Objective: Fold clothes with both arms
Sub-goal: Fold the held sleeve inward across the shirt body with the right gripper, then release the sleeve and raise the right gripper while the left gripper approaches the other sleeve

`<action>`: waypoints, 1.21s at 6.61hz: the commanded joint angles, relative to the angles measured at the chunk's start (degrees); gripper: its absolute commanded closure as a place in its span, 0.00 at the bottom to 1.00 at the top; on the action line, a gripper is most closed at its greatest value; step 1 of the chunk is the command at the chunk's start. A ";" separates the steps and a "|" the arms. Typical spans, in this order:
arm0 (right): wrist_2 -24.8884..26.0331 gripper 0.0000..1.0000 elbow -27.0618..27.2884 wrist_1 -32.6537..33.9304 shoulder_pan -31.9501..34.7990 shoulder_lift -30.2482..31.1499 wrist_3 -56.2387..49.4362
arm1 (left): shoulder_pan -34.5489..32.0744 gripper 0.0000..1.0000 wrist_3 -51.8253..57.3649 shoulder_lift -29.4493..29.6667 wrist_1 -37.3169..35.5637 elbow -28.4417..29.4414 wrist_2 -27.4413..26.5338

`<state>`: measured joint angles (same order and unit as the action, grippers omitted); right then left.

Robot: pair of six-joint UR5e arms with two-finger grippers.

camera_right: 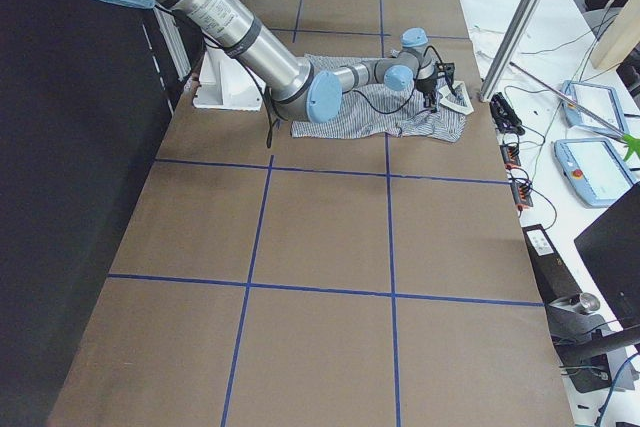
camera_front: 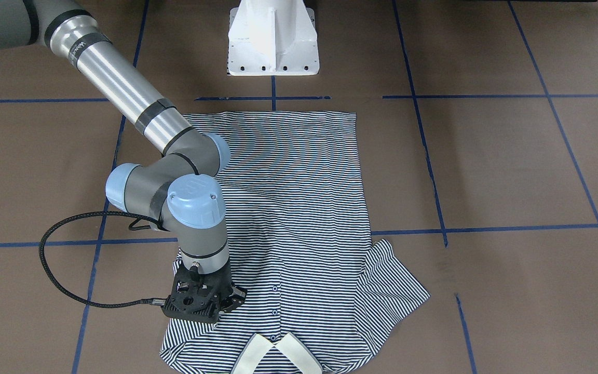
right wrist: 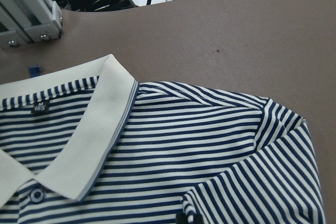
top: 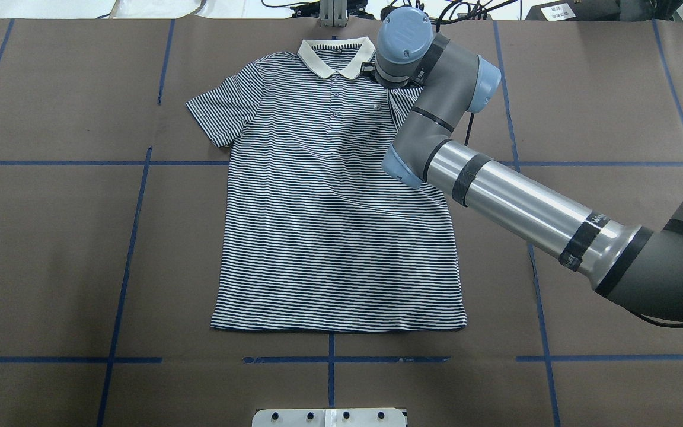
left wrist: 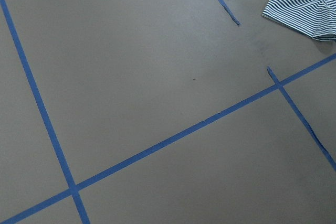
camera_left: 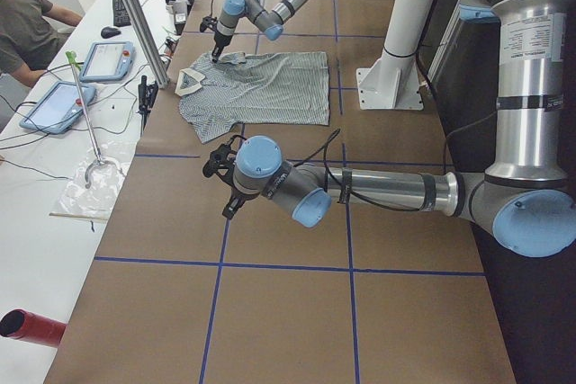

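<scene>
The navy-and-white striped polo shirt (top: 329,225) lies flat and face up, its cream collar (top: 318,59) at the far edge from the robot. Its sleeve on the robot's right is folded in over the shoulder (right wrist: 262,182). The other sleeve (top: 217,115) lies spread out. My right gripper (camera_front: 203,306) is low over that folded shoulder beside the collar; its fingers are shut. My left gripper (camera_left: 223,168) hangs over bare table well off to the side of the shirt; it is open.
The white pedestal base (camera_front: 273,39) stands behind the shirt's hem. Blue tape lines (top: 128,261) cross the brown table. Beyond the far edge are aluminium posts (camera_left: 135,15), tablets (camera_left: 106,60) and cables. A person (camera_left: 27,20) sits there.
</scene>
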<state>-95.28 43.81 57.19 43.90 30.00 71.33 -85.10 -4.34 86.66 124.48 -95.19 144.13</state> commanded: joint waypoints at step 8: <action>-19.30 0.00 28.21 -0.77 7.06 18.21 -1.02 | 31.56 0.14 -44.42 37.58 3.49 26.86 -27.40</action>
<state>-109.60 65.88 56.63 49.08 43.40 70.60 -56.21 -45.53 119.52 128.00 -72.61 120.72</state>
